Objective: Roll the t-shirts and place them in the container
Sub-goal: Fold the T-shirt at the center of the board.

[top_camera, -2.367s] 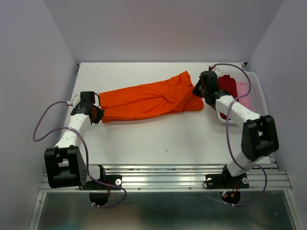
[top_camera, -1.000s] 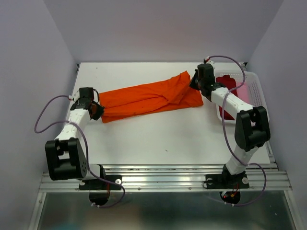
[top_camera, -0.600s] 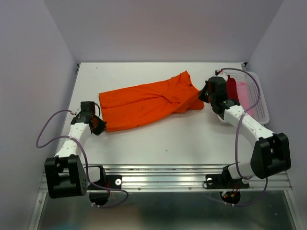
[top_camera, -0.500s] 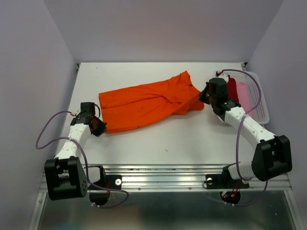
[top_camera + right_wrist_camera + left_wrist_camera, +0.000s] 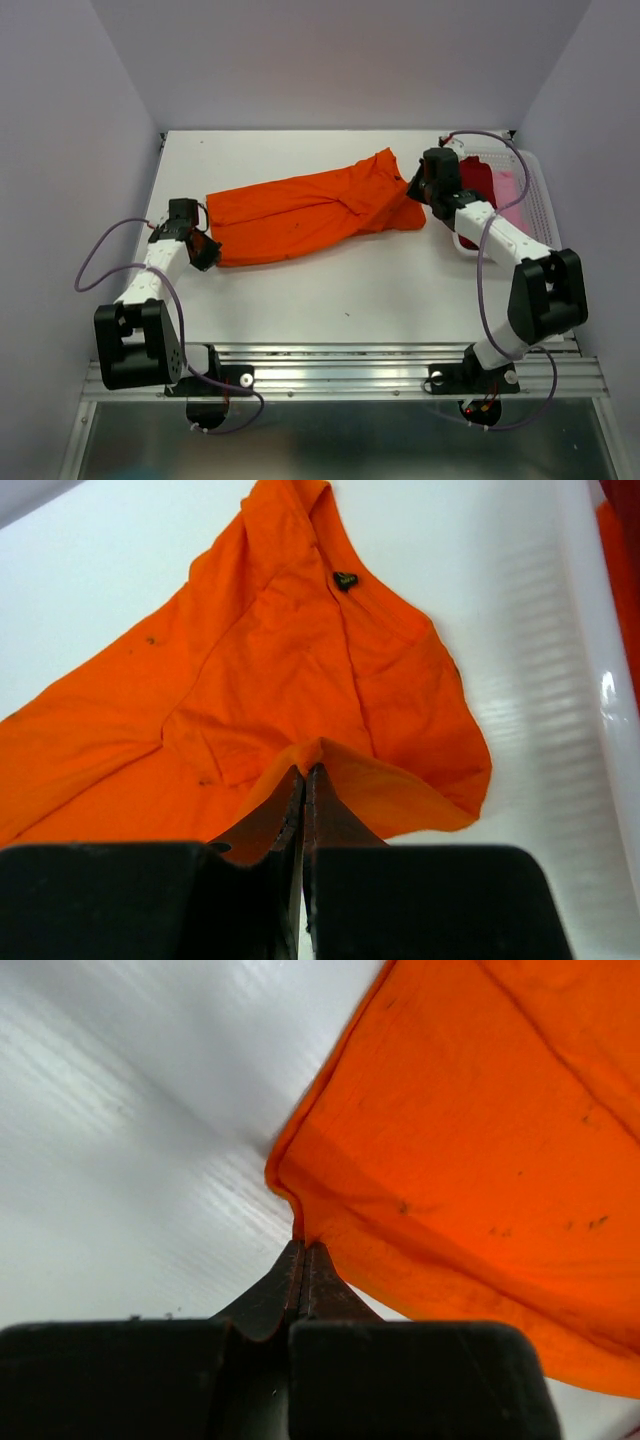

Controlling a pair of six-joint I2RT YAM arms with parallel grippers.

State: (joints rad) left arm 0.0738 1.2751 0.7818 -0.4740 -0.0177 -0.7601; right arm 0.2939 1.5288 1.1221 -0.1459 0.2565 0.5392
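A bright orange t-shirt [image 5: 310, 212] lies stretched across the white table, folded lengthwise. My left gripper [image 5: 207, 252] is shut on its near left corner [image 5: 300, 1230], the cloth pinched between the fingertips. My right gripper [image 5: 412, 190] is shut on a fold at the shirt's right end [image 5: 312, 755], lifting it slightly. A dark red t-shirt [image 5: 475, 180] and a pale pink one [image 5: 508, 195] lie in the basket behind the right arm.
A white mesh basket [image 5: 540, 200] stands at the table's right edge, against the right wall. Grey walls close in the table on the left, back and right. The metal rail [image 5: 340, 365] runs along the near edge.
Both arms shifted back and forth with the shirt held; over the last half second the left gripper moved a little farther from me and the right gripper moved left and back, keeping the cloth taut.
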